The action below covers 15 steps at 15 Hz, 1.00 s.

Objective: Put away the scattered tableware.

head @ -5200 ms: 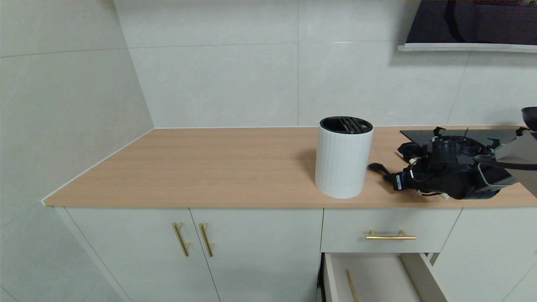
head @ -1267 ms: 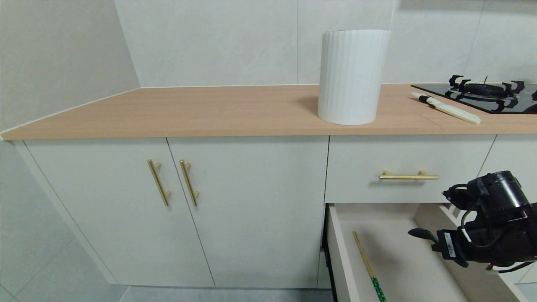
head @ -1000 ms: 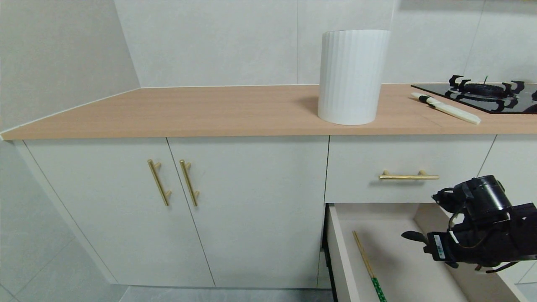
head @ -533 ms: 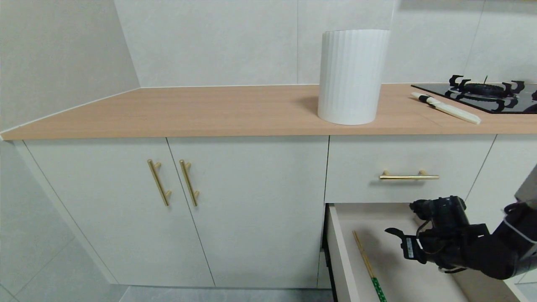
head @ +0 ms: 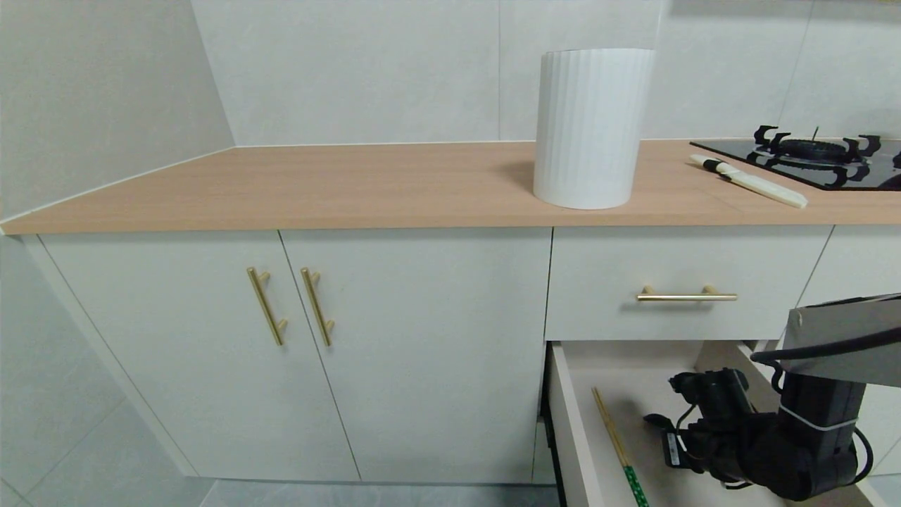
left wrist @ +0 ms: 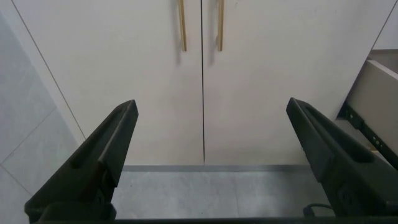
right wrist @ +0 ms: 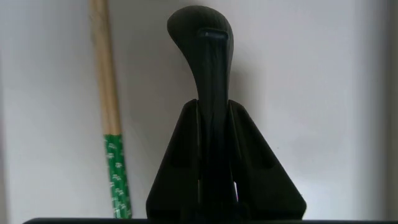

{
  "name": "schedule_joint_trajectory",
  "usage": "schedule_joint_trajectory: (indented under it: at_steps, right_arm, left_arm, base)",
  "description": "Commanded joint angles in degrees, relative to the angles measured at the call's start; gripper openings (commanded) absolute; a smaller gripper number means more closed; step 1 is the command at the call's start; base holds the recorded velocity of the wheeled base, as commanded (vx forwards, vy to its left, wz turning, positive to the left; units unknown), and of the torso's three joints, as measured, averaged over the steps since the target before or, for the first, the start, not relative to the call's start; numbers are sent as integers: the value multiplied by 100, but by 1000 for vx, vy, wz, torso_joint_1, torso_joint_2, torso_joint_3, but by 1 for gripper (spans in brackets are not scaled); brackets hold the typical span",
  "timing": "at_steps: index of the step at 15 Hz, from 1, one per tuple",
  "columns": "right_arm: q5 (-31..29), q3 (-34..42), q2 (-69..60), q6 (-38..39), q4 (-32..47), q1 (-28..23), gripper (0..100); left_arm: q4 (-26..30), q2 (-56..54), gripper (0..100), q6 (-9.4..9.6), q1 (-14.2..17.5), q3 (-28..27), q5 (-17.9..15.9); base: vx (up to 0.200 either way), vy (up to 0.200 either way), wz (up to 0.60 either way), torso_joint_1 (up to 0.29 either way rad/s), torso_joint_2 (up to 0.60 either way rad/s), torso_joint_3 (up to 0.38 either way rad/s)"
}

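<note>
Kitchen tiles back a long wooden surface [head: 352, 186] that runs to a stove [head: 809, 158] at the robot's right. Below it are cabinet doors [head: 281, 338] and a drawer [head: 563, 415] pulled out, which I take to be where the tableware is meant to go. A tall white ribbed holder [head: 590, 127] stands upright on the surface above the drawer.

The left claw [left wrist: 211, 109] hangs low in front of the cabinet doors with its fingers wide apart and nothing between them, likely parked out of the way. The right claw [head: 669, 443] is down inside the drawer, clamped on a black utensil [right wrist: 208, 93]. The utensil's rounded end points ahead over the drawer floor, low enough that letting go would probably lay it down gently. What kind of utensil it is I cannot tell.

A pale knife [head: 750, 182] lies flat on the surface just beside the stove, by my reading not yet put away. Chopsticks [head: 612, 436] with green ends already lie along the drawer's left side, beside the held utensil but apart from it
</note>
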Motion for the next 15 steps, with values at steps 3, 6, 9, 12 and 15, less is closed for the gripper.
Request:
schedule_joint_trajectory:
  at_steps: [3,6,9,12,15]
  right_arm:
    - [-134,-53,255,-8,-77,4,0]
    - [-134,-53,228,10,-86,4,0]
    - [-178,-17,219,19,-200,4,0]
    - [-204,0,219,10,-253,4,100]
    - [-204,18,202,27,-262,4,100]
  left_arm:
    - [2,1,100,0,0,-6,1]
    - [2,1,100,0,0,-6,1]
    - [2,1,100,0,0,2,1]
    - [2,1,100,0,0,-6,1]
    - [2,1,100,0,0,2,1]
  base:
    - [0,0,0,0,0,0]
    - [0,0,0,0,0,0]
    - [0,0,0,0,0,0]
    - [0,0,0,0,0,0]
    - [0,0,0,0,0,0]
